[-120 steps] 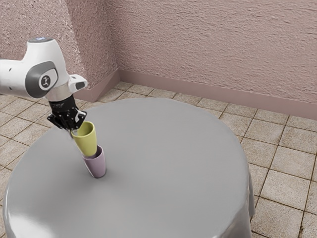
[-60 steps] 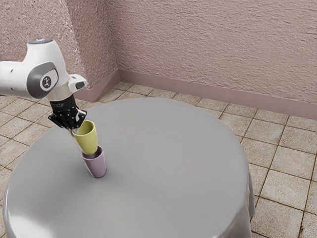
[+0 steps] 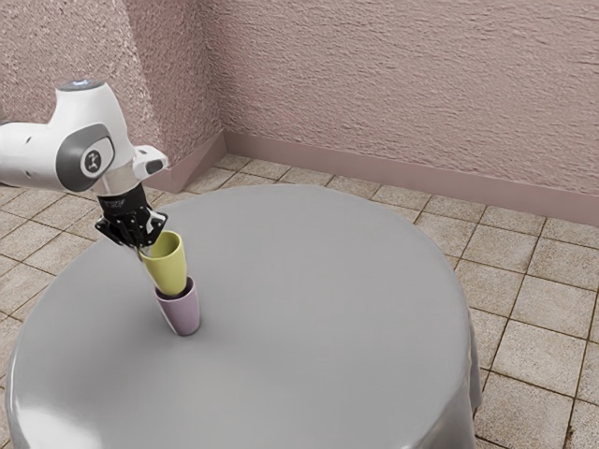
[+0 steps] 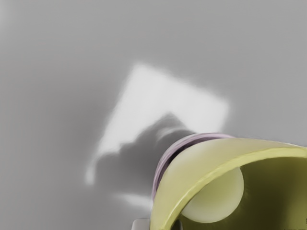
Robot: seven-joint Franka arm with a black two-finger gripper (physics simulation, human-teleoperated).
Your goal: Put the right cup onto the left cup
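1. Cup, yellow (image 3: 168,267), one. Near upright, directly over the purple cup (image 3: 179,311), its base at or just within the lower mouth; whether seated, cannot tell.
2. Cup, purple, one. Upright on the bench (image 3: 309,281), toward nine o'clock of its centre in the exterior view; dark interior showing at about two o'clock of its mouth.
3. Fingers (image 3: 143,251), one pair. Closed to a wall's thickness on the yellow cup's rim, at nine o'clock in the exterior view: one inside, one outside.
4. Step in hand, as judged: nesting, late stage; cup carried to its mate, release outstanding.
5. Next move, as judged: a slight nudge toward three o'clock in that view if the base catches, a straight lowering until seated, then parting and lifting clear without dragging the rim.
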